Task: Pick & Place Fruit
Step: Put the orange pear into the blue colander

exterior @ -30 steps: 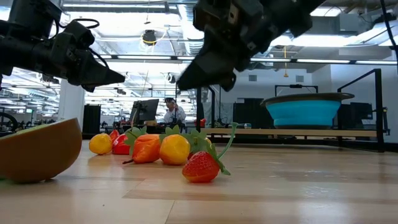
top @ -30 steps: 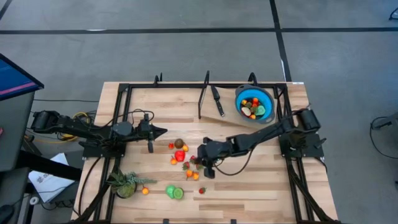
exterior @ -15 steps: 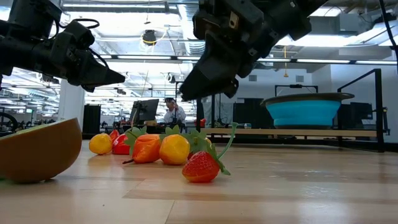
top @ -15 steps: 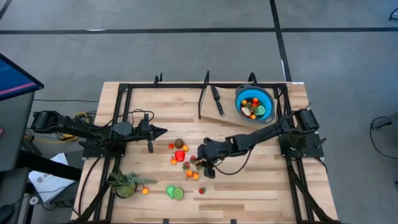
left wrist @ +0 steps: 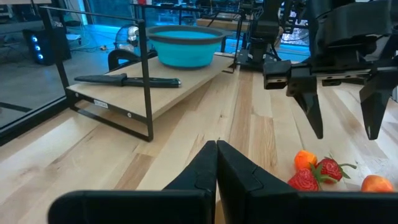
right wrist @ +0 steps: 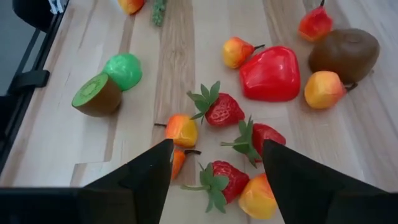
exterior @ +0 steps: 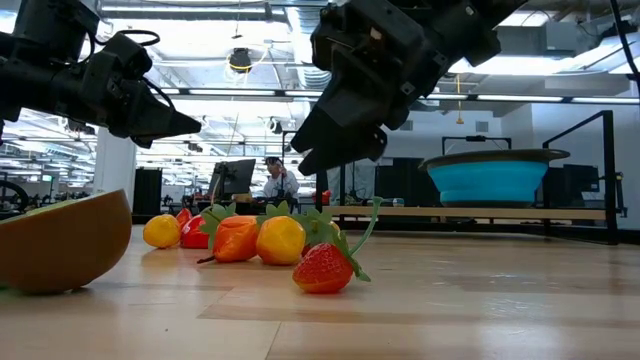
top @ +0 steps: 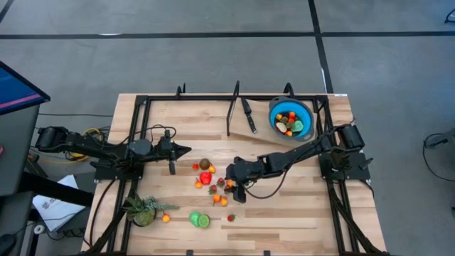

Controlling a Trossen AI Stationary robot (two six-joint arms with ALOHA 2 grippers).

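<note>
Fruit lies scattered in a loose cluster near the middle of the wooden worktop, with more pieces already in the blue bowl at the far right corner.

Left side: the left gripper hangs above the worktop toward its left edge, fingers pressed together and holding nothing; the cluster lies just beyond its tip, toward the middle. A spiky green plant sits near the front left corner, with a small orange fruit just beside it and a bright green fruit and a cut kiwi half a little farther along the front edge.

Centre: the right gripper hovers over the right part of the cluster, its fingers spread apart and empty. In the right wrist view, a strawberry and a small orange fruit lie on the wood between the spread fingers, untouched; a large red fruit, a brown kiwi and a second strawberry lie farther out. In the low view the gripper stands clear above the fruit, not touching the pile.

Right side: a black-handled knife rests on the raised wooden shelf near the far edge, just beside the bowl.
</note>
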